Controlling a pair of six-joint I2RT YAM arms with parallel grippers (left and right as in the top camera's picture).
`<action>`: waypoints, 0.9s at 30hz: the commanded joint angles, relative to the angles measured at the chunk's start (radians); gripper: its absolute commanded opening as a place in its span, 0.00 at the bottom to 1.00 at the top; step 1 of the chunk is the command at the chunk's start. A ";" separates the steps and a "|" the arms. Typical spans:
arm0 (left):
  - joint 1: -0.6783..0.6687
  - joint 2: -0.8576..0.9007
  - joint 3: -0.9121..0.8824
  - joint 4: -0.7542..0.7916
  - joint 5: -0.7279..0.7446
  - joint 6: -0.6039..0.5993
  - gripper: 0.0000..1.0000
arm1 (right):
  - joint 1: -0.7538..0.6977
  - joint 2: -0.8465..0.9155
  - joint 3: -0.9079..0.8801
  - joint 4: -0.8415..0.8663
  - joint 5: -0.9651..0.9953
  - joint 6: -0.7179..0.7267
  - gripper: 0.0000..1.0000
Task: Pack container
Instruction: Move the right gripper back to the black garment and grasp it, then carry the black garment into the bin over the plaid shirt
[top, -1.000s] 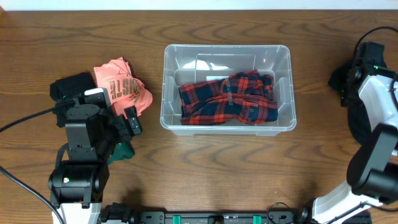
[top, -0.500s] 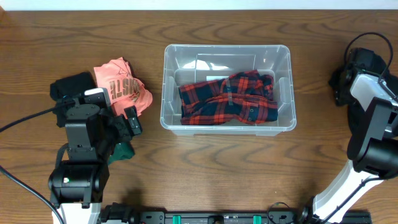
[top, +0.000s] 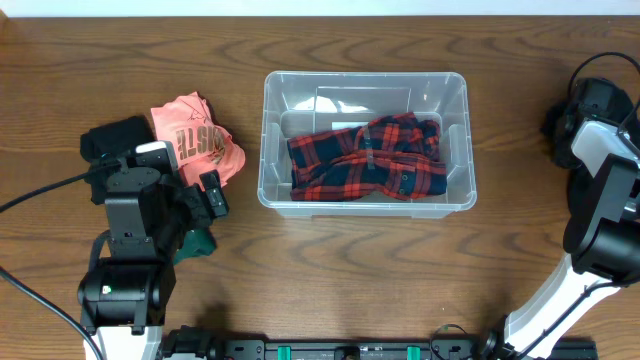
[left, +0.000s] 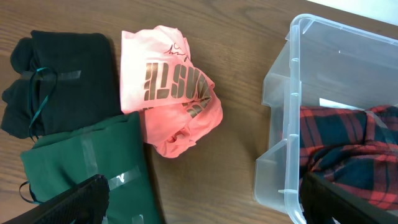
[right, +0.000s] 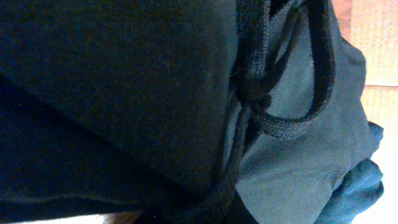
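Observation:
The clear container (top: 365, 74) stands mid-table with a red-and-navy plaid shirt (top: 368, 160) lying inside; its near corner (left: 278, 155) shows at the right of the left wrist view. My left gripper (left: 205, 210) hovers open above bare wood between a green garment (left: 81, 168) and the tub. At the far right table edge my right gripper (top: 570, 120) is shut on a black garment (top: 553, 127). That dark cloth (right: 112, 81) and its drawstring (right: 267, 112) fill the right wrist view, hiding the fingers.
Left of the tub lie a pink printed shirt (top: 197, 140), a folded black garment (top: 112, 140) and the green garment (top: 197, 242) under the left arm. Blue-grey cloth (right: 298, 162) shows beside the black one at the right.
The right arm has shifted toward the far right edge and its gripper has shut on the black garment. The left arm and the tub's contents have not moved.

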 joint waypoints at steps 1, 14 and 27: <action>-0.003 0.000 0.023 -0.002 0.002 -0.009 0.98 | 0.053 -0.083 -0.008 -0.012 -0.069 0.024 0.01; -0.003 0.000 0.023 -0.002 0.002 -0.009 0.98 | 0.403 -0.642 0.008 -0.072 -0.090 -0.062 0.01; -0.003 0.000 0.023 -0.006 0.002 -0.009 0.98 | 0.904 -0.683 0.006 -0.213 -0.237 -0.005 0.01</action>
